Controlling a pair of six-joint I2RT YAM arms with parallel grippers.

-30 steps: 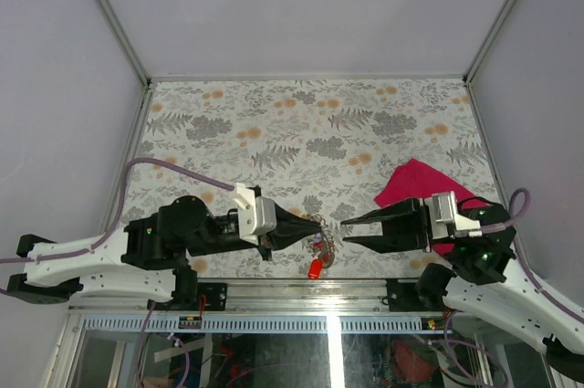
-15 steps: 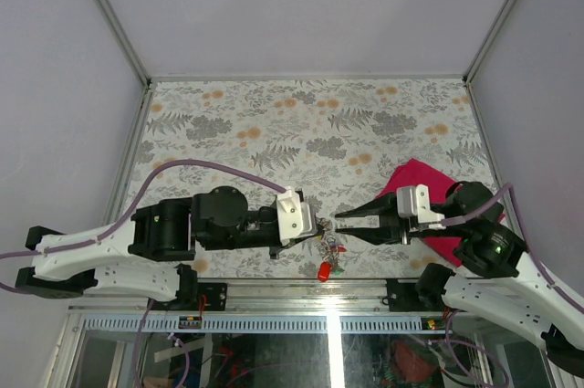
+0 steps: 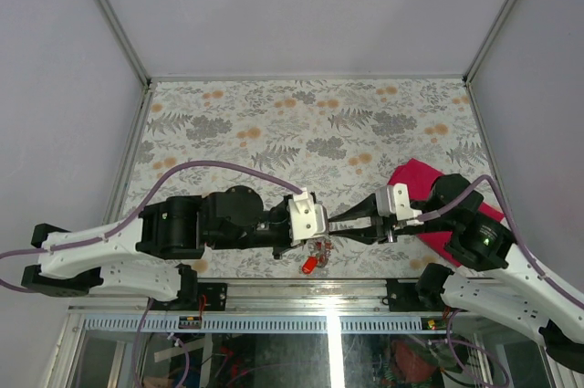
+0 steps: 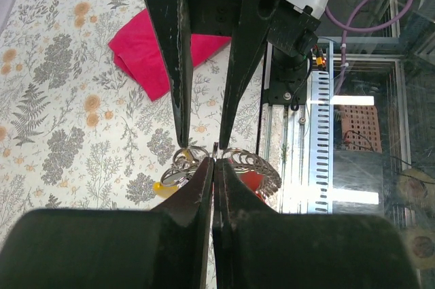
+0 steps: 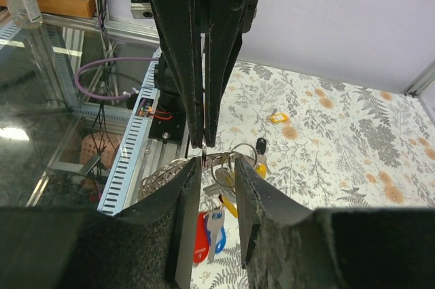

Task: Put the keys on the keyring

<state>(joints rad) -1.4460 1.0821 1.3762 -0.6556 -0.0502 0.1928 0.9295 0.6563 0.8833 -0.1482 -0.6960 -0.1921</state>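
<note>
My left gripper point(image 3: 319, 229) point(image 4: 214, 158) is shut, pinching the thin silvery keyring point(image 4: 215, 147) point(image 5: 239, 158) at its tips above the table's near edge. Below the ring hang the keys: a red head point(image 3: 310, 265) point(image 5: 200, 236), a blue one point(image 5: 219, 236), a yellow one point(image 4: 165, 187) point(image 5: 229, 205) and a black one point(image 5: 261, 145). A coiled metal chain point(image 4: 262, 165) hangs with them. My right gripper point(image 3: 334, 229) point(image 5: 217, 168) faces the left one tip to tip. Its jaws stand partly open, with the ring loops between its fingers point(image 5: 187, 190).
A magenta cloth point(image 3: 420, 183) point(image 4: 153, 51) lies on the floral table point(image 3: 301, 132) under the right arm. A small yellow tag point(image 5: 277, 117) lies on the table further out. The metal rail point(image 3: 301, 292) of the table's near edge runs just below the keys.
The right arm has closed in on the left. The left carried the bunch of keys slightly down, and the right moved left until its fingers straddle the ring, narrowing slightly.
</note>
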